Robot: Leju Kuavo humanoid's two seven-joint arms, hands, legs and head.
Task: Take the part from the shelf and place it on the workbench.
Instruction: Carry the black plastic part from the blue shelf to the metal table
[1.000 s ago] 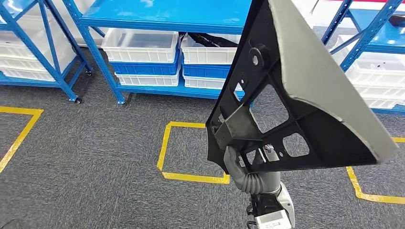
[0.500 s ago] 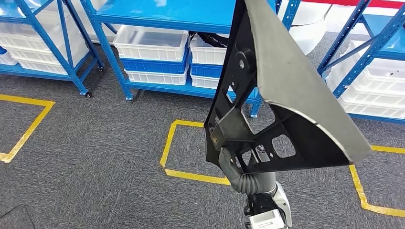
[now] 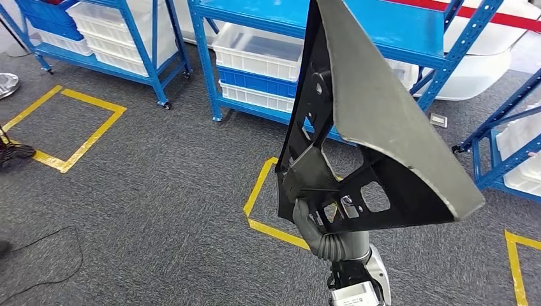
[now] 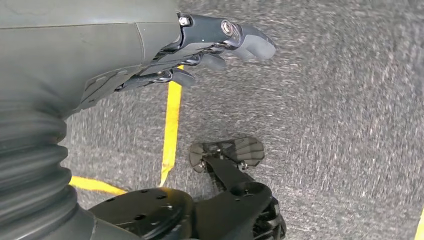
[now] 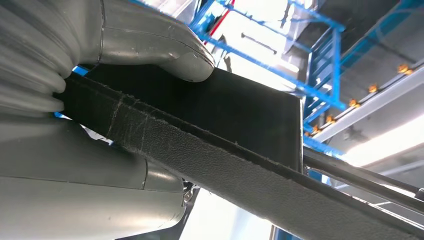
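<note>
Shelving bay, carpeted floor
Grey carpet [image 3: 147,191] with yellow tape squares [image 3: 64,127] before blue racks [image 3: 255,38] holding white bins [image 3: 261,51].

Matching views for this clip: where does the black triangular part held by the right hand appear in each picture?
Head view: the part rises right of centre, held from below by the right hand.
Right wrist view: its black edge runs diagonally across, clamped between thumb and fingers.
Left wrist view: not in it; the left hand hangs over the carpet.
Shared landmark: yellow floor tape; blue shelving.
</note>
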